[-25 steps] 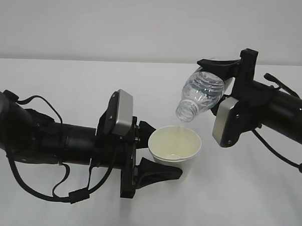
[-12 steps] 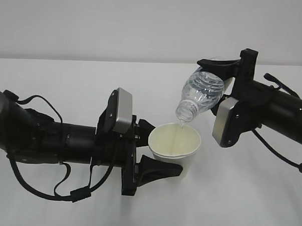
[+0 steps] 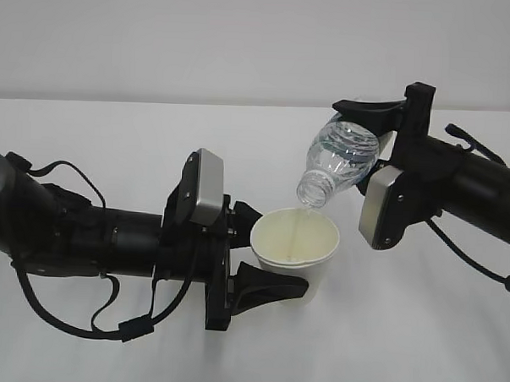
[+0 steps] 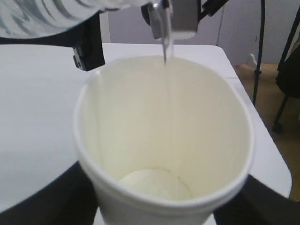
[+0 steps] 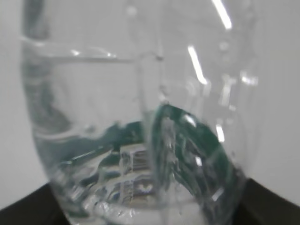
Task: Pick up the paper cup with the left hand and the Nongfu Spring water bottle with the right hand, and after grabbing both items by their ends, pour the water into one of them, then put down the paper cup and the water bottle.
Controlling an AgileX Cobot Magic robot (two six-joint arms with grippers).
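- Exterior view: left hand (image 3: 260, 259) clasps the paper cup (image 3: 294, 254); right hand (image 3: 372, 133) clasps the tilted Nongfu Spring water bottle (image 3: 339, 161) above the cup.
- Bottle base hidden behind the fingers; water (image 3: 298, 229) stream faint.

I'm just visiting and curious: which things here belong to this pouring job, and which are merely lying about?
In the job:
- paper cup, in the left arm's jaws
- water bottle, tipped in the right arm's jaws
- water streaming into the cup

Lying about:
- nothing; only the white table

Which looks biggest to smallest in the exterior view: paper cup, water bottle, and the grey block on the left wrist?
1. Water bottle, longest along its tilted body, though the right gripper hides its base.
2. Paper cup, clearly wider than the grey block.
3. Grey block.
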